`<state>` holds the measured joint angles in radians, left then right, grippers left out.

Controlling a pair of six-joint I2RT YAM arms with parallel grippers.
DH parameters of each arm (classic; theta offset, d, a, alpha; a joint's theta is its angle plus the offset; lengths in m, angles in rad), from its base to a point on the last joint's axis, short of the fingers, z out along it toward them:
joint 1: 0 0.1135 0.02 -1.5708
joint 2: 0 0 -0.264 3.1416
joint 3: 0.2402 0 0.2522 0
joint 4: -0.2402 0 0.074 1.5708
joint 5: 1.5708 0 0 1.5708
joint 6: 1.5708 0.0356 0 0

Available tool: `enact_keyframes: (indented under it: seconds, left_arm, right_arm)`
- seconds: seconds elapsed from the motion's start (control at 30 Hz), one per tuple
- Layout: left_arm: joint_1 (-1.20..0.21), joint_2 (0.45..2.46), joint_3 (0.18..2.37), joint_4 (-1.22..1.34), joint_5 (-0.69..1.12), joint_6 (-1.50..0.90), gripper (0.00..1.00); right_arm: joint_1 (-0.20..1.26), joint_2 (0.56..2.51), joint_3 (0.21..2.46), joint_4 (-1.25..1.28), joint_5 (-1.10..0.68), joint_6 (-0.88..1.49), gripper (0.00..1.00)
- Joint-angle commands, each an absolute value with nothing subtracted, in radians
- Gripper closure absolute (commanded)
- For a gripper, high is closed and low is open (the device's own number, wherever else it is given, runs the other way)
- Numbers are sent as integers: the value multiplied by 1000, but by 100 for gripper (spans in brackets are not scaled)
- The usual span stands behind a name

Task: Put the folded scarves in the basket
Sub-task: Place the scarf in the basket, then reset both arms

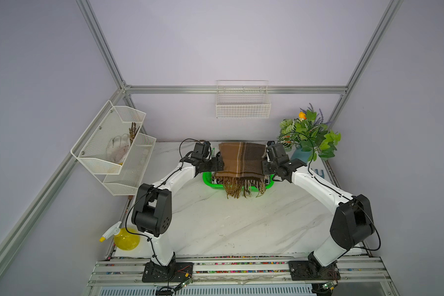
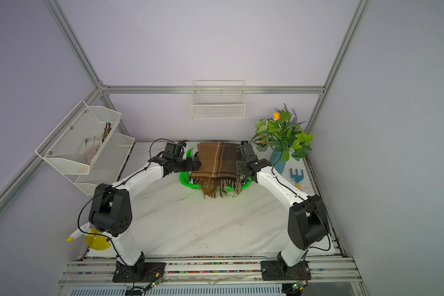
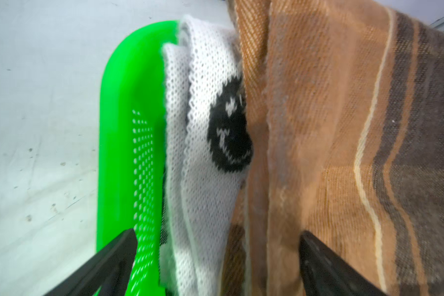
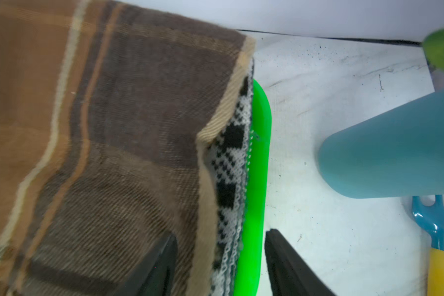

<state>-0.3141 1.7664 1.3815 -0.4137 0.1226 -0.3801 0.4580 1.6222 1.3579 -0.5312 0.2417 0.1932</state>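
Note:
The folded scarf (image 1: pixel 242 160) (image 2: pixel 219 160), brown plaid with a fringe, lies across the bright green basket (image 1: pixel 207 179) (image 2: pixel 183 178), and its fringe hangs over the front rim. My left gripper (image 1: pixel 219 165) (image 3: pixel 218 241) is at the scarf's left edge with its jaws wide open, straddling the scarf edge (image 3: pixel 318 153) and the basket wall (image 3: pixel 123 128). My right gripper (image 1: pixel 264 164) (image 4: pixel 219 238) is at the right edge, jaws open. One of its fingers is over the scarf (image 4: pixel 113 128); the other is outside the green rim (image 4: pixel 259 153).
A black-and-white knit cloth (image 3: pixel 208 128) (image 4: pixel 231 164) lies in the basket under the scarf. A plant in a blue vase (image 1: pixel 309 135) and a blue rake (image 2: pixel 296 176) stand right of it. A white wire basket (image 1: pixel 242 106), mesh rack (image 1: pixel 113 148) and yellow spray bottle (image 1: pixel 126 238) line the walls.

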Motion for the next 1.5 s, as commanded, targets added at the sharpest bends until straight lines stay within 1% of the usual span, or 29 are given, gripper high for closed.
enact_keyframes:
  seconds: [0.0, 0.03, 0.1, 0.2, 0.27, 0.33, 0.43, 0.5, 0.67, 0.73, 0.87, 0.93, 0.97, 1.03, 1.07, 1.1, 1.13, 1.23, 1.27, 1.37, 1.47]
  left_arm:
    - [-307, 1609, 1305, -375, 55, -291, 0]
    - [-306, 1581, 1259, -345, 9, -268, 0]
    - [-301, 1521, 1137, -227, -134, -169, 0]
    - [-302, 1432, 1008, -145, -323, -35, 0]
    - [-299, 1352, 848, 52, -363, 46, 0]
    - [-288, 1326, 693, 269, -373, 105, 0]
    - [-247, 1341, 592, 427, -364, 126, 0]
    - [-209, 1373, 543, 525, -341, 125, 0]
    - [-155, 1497, 492, 677, -287, 142, 0]
    - [-142, 1514, 468, 743, -269, 151, 0]
    - [-103, 1499, 470, 713, -206, 116, 0]
    - [-76, 1483, 423, 788, -176, 92, 0]
    - [-58, 1478, 389, 843, -153, 73, 0]
    - [-17, 1510, 350, 939, -84, 51, 0]
    - [-12, 1553, 344, 995, -59, 61, 0]
    - [-8, 1577, 327, 1062, -81, 48, 0]
    - [-6, 1574, 320, 1062, -88, 42, 0]
    - [-1, 1554, 362, 947, -58, 42, 0]
    - [7, 1555, 369, 939, -49, 33, 0]
    - [17, 1556, 372, 932, -40, 25, 0]
    - [17, 1554, 370, 935, -44, 25, 0]
  right_arm:
    - [517, 1502, 1321, -482, 187, 145, 9]
    - [521, 1466, 1286, -440, 153, 120, 0]
    - [520, 1363, 1136, -253, 95, 16, 0]
    - [512, 1234, 889, 59, 98, -76, 0]
    - [497, 1196, 792, 163, 121, -107, 0]
    - [479, 1195, 733, 208, 148, -114, 0]
    - [455, 1190, 603, 365, 142, -185, 0]
    - [414, 1211, 499, 515, 146, -198, 0]
    - [328, 1296, 412, 694, 168, -190, 0]
    - [294, 1308, 383, 759, 170, -178, 0]
    - [163, 1325, 328, 864, 165, -61, 0]
    - [93, 1370, 279, 999, 118, 16, 0]
    - [91, 1378, 267, 1036, 121, 5, 0]
    - [90, 1365, 265, 1011, 137, -1, 0]
    - [90, 1384, 254, 1049, 147, 0, 0]
    - [91, 1415, 237, 1122, 152, 0, 0]
    - [90, 1448, 228, 1172, 160, 1, 0]
    - [90, 1577, 236, 1289, 152, -5, 0]
    - [90, 1587, 242, 1288, 135, -14, 0]
    - [90, 1549, 310, 1079, 136, -10, 0]
    - [88, 1569, 299, 1147, 174, 5, 0]
